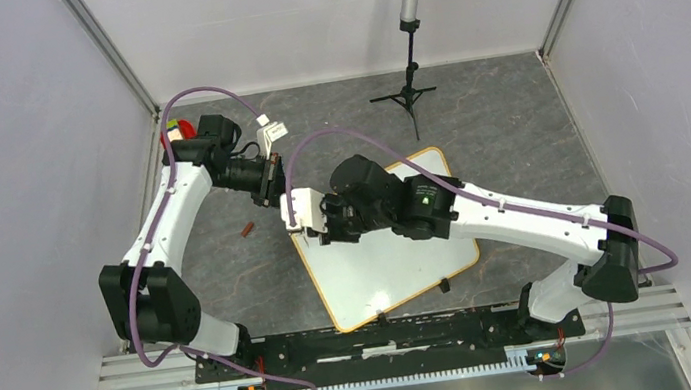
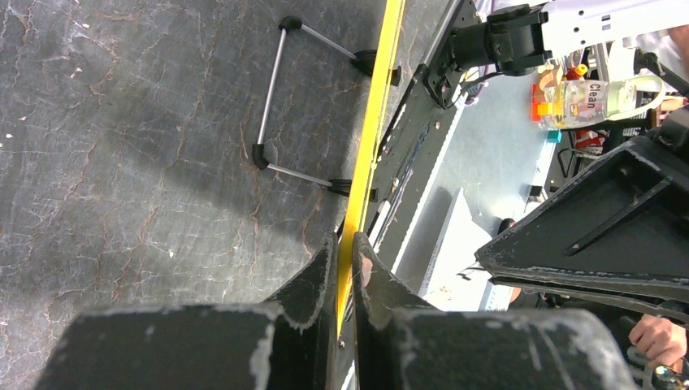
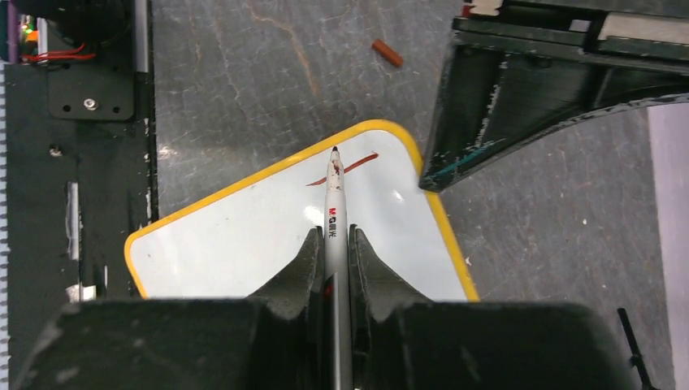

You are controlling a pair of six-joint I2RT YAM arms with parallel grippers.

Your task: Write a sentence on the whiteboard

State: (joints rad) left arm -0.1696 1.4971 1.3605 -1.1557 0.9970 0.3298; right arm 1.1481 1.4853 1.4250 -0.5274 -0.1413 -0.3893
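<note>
Tripod (image 1: 412, 95) beyond whiteboard (image 1: 382, 271), red cap (image 1: 247, 230) nearby, left gripper (image 2: 345, 244) pinching rim

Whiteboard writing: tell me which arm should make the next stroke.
Right. The right gripper is shut on the marker, whose tip points at a red stroke on the whiteboard. The left gripper is shut on the board's yellow rim, holding it.

White shells (image 1: 526, 217), black joints (image 1: 149, 302), purple cables (image 1: 203, 89), scuffed black left tool (image 2: 345, 244).
</note>
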